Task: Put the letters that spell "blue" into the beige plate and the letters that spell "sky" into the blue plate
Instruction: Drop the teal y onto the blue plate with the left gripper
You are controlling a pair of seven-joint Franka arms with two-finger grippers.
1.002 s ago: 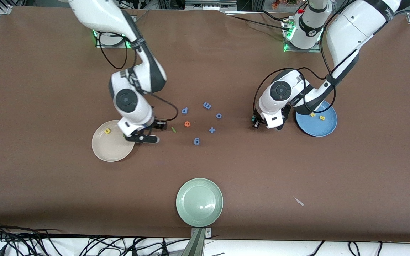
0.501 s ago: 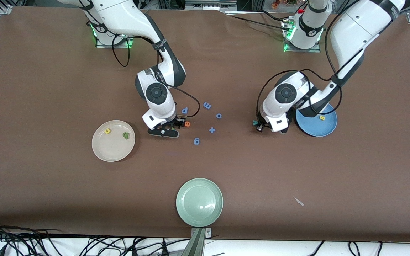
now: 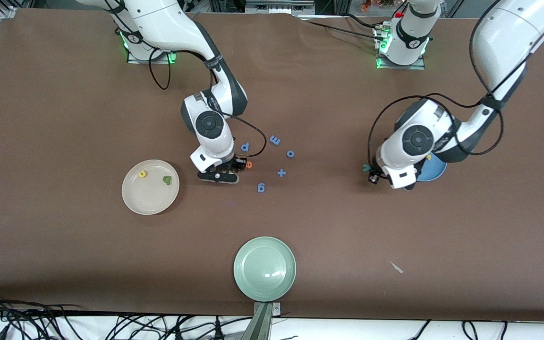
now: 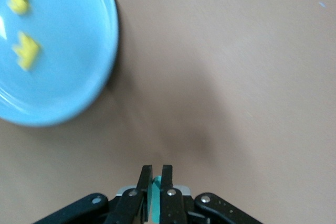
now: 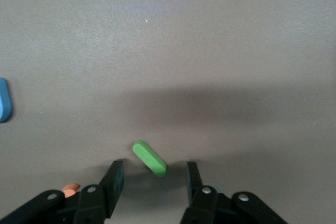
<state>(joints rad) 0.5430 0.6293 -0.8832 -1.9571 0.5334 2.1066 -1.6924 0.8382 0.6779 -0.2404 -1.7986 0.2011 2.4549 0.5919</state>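
Green l [image 5: 149,158] lies on the table [image 3: 64,118], between the parted fingers of the right hand [image 5: 152,177], untouched, with the orange e [image 3: 249,164] just beside it. Teal y [image 4: 155,192] sits pinched in the left hand [image 4: 156,174], above bare table beside the blue plate [image 4: 79,98].

The right gripper [image 5: 152,174] has left the beige plate [image 3: 132,200], where the dark green b [image 3: 167,179] is now lying, and is straddling the green l [image 5: 149,158] with fingers narrowing. The left gripper [image 4: 156,174], pinching the teal y [image 4: 156,195], is carrying it toward the blue plate [image 4: 79,87].
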